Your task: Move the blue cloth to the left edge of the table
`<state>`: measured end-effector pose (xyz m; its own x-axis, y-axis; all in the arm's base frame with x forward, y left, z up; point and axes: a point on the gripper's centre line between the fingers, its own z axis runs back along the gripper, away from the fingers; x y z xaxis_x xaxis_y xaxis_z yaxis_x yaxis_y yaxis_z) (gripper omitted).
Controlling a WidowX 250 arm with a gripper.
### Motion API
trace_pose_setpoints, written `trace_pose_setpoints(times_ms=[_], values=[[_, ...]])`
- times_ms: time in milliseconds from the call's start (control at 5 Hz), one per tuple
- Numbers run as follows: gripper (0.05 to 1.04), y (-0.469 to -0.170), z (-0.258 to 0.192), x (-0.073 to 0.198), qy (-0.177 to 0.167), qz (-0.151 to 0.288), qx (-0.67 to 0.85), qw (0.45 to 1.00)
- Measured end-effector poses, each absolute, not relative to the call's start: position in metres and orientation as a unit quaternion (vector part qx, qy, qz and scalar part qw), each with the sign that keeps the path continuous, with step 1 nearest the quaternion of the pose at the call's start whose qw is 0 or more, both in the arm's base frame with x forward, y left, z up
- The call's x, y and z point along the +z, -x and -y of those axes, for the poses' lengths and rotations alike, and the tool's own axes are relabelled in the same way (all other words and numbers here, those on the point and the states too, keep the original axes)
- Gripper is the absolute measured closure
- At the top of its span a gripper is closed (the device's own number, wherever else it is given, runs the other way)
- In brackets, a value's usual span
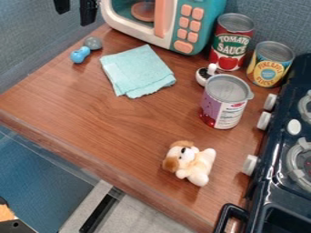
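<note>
Camera view: I have the gripper (75,18) at upper left, fingers parted, nothing between them. Blue cloth (138,72) lies before the toy microwave (171,22), short of the tabletop's (109,127) left edge. Grasp, carry and release all remain, I judge.

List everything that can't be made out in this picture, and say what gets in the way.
All in the camera view:
- Upper part of the gripper: cut off by the top edge.
- Table surface under the blue cloth: covered by the cloth.
- Top of the toy microwave: cut off by the top edge.
- Rest of the stove: cut off by the right and bottom edges.
- Orange thing at lower left: cut off by the left edge, so unidentifiable.
</note>
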<state>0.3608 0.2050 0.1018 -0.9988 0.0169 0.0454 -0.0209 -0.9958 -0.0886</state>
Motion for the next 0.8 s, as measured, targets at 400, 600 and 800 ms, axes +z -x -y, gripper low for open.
trace_pose_setpoints(times_ms=[400, 600, 800], values=[[0.083, -0.349, -0.165, 0.096, -0.029, 0.034, 0.998, 0.043], [0.083, -0.356, -0.130, 0.110, -0.012, 0.057, 0.995, 0.085], [0.083, -0.357, -0.114, 0.110, -0.009, 0.067, 0.992, 0.106]])
